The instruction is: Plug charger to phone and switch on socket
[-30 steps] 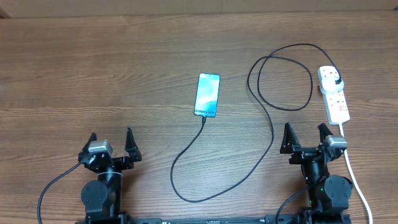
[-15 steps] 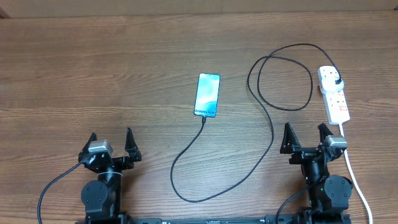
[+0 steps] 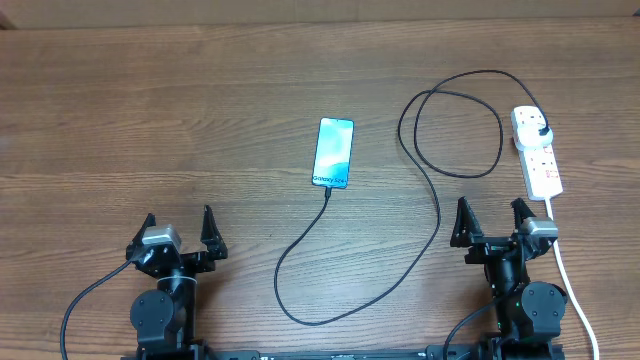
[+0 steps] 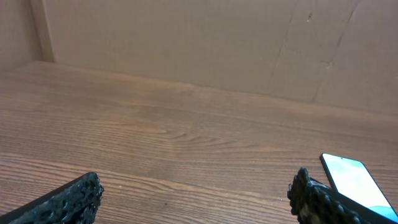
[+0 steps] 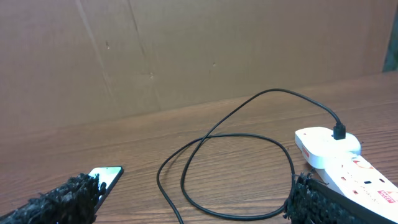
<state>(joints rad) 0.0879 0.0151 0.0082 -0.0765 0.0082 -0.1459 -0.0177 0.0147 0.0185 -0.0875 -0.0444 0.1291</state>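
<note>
The phone (image 3: 334,153) lies flat mid-table with its light-blue screen lit; it also shows in the left wrist view (image 4: 354,180) and the right wrist view (image 5: 104,177). The charger cable (image 3: 437,205) runs from the phone's near end, loops, and its black plug (image 3: 541,128) sits in the white socket strip (image 3: 537,152), which also shows in the right wrist view (image 5: 336,152). My left gripper (image 3: 180,230) is open and empty at the front left. My right gripper (image 3: 492,218) is open and empty at the front right, just near the strip.
The strip's white cord (image 3: 575,290) runs toward the front right edge past my right arm. A cardboard wall (image 4: 186,37) stands behind the wooden table (image 3: 150,120).
</note>
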